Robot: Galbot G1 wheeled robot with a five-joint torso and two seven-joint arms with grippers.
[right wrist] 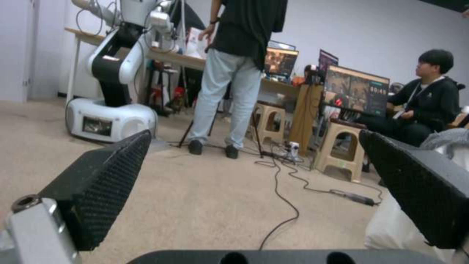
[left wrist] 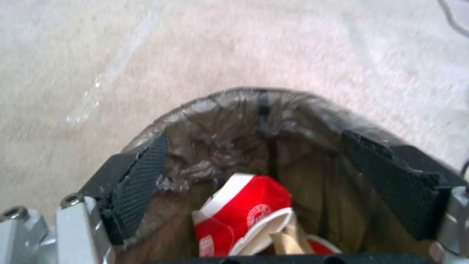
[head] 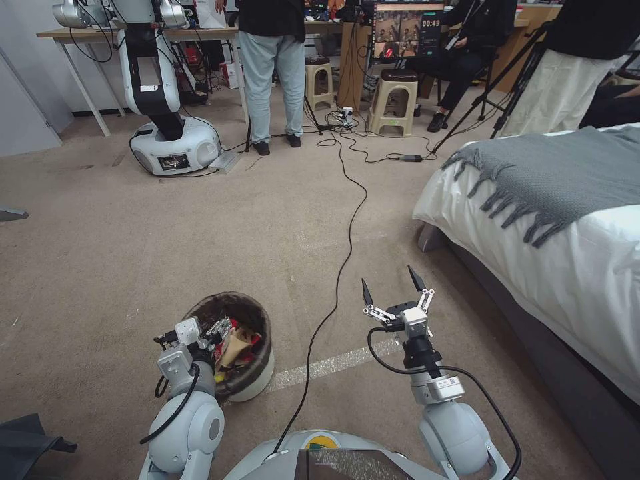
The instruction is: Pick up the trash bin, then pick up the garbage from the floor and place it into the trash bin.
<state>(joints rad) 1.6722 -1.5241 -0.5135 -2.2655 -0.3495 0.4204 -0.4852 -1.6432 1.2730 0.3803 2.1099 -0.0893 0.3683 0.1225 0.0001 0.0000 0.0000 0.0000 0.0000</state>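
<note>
Lower left of head view: left gripper hovers open over near rim of trash bin; garbage inside. Right gripper spread, empty, lower centre.
Left wrist view: fingers straddle liner; red cup bottom centre.
Right wrist view: pads apart, carpet between.

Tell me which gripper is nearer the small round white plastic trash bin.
Left. The left gripper sits at the small round white plastic trash bin's near rim, over the bag; the right gripper hangs open, well off to its right.
</note>
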